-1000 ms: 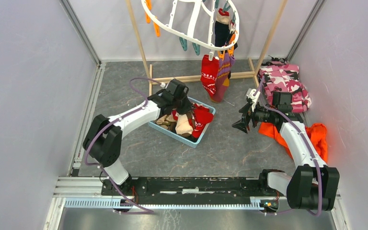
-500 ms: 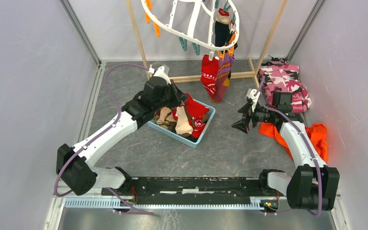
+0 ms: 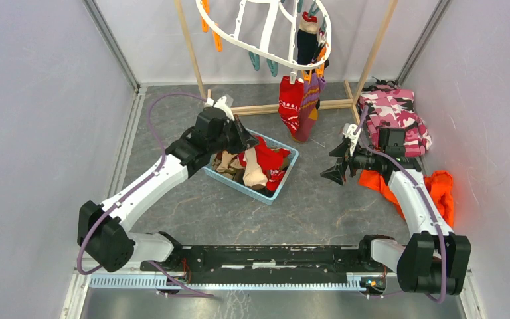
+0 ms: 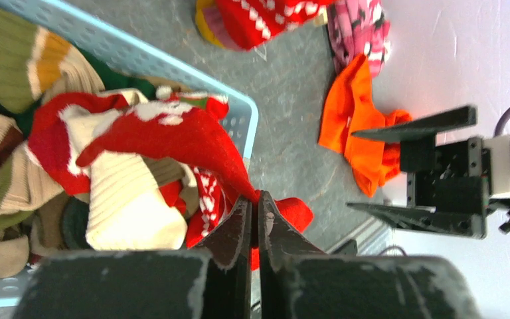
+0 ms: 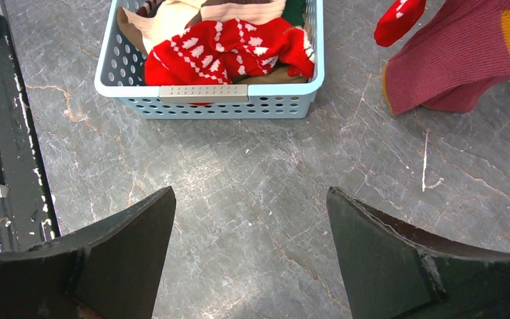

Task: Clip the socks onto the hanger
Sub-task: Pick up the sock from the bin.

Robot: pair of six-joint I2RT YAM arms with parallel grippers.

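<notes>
Pulled back, left claw (image 4: 253,206) pinches red sock (image 4: 172,136); right claw (image 5: 251,194) gapes above grey floor (image 5: 239,159).

The white hanger (image 3: 268,30) hangs up high with a red sock (image 3: 290,100) and a purple sock (image 3: 312,93) clipped on. More socks (image 3: 255,169) lie piled in the blue basket (image 5: 206,106).

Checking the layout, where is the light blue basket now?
Top view, left of centre on the grey floor: the light blue basket lies below the left gripper, which pinches a red sock, and in front of the hanging socks.
</notes>
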